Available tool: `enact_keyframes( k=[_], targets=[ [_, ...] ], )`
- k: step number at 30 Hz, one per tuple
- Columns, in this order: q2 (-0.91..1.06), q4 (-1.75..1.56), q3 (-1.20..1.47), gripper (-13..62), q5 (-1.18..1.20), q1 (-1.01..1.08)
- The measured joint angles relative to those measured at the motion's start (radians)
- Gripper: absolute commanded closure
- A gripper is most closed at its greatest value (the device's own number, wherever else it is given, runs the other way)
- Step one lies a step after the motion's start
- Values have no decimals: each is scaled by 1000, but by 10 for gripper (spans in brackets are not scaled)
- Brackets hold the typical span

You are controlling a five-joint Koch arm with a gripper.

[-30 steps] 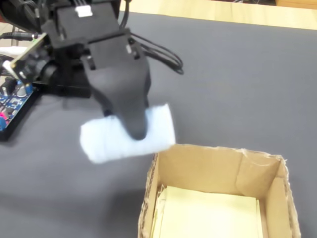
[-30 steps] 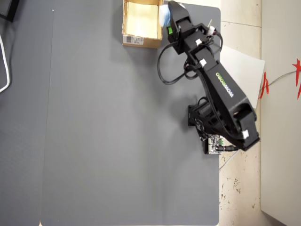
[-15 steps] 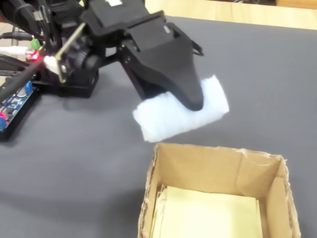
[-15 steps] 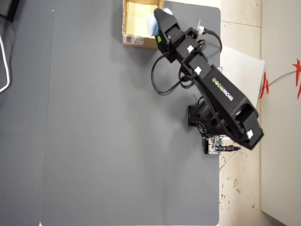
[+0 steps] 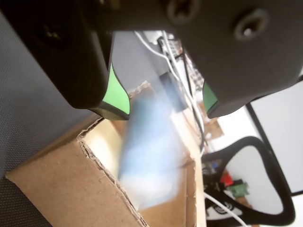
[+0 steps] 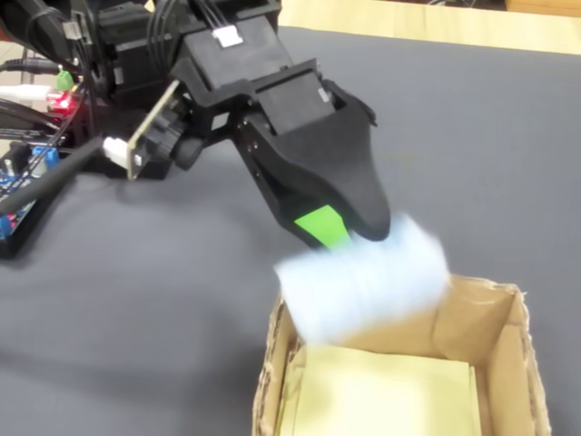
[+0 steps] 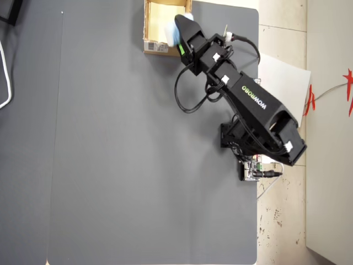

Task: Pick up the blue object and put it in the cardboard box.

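The blue object [image 6: 363,277] is a motion-blurred light-blue block just under my gripper [image 6: 349,238], over the far edge of the cardboard box [image 6: 513,363]. In the wrist view the gripper [image 5: 163,111] is open: its green-padded fingertips [image 5: 116,94] stand wide apart with nothing touching them. The blue object [image 5: 149,151] shows there as a smear below the jaws, inside the opening of the cardboard box [image 5: 57,184]. From overhead, the gripper [image 7: 179,25] hangs over the box's [image 7: 157,48] right part, and a pale-blue patch of the block [image 7: 174,37] peeks out beside it.
The arm's base with a red light [image 6: 62,102] and a blue circuit board [image 6: 11,218] sit at the left of the fixed view. The grey mat's right edge [image 7: 258,110] runs close by the base. A white cable [image 7: 5,77] lies at the far left.
The gripper swung from beside the box to over it and opened. The blue object left the jaws and is dropping toward the box.
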Motion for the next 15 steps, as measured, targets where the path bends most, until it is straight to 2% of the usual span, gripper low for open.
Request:
enact_keyframes(
  k=[11, 15],
  targets=[
    [129, 0, 2, 186, 5, -92],
    [213, -31, 100, 186, 43, -158]
  ],
)
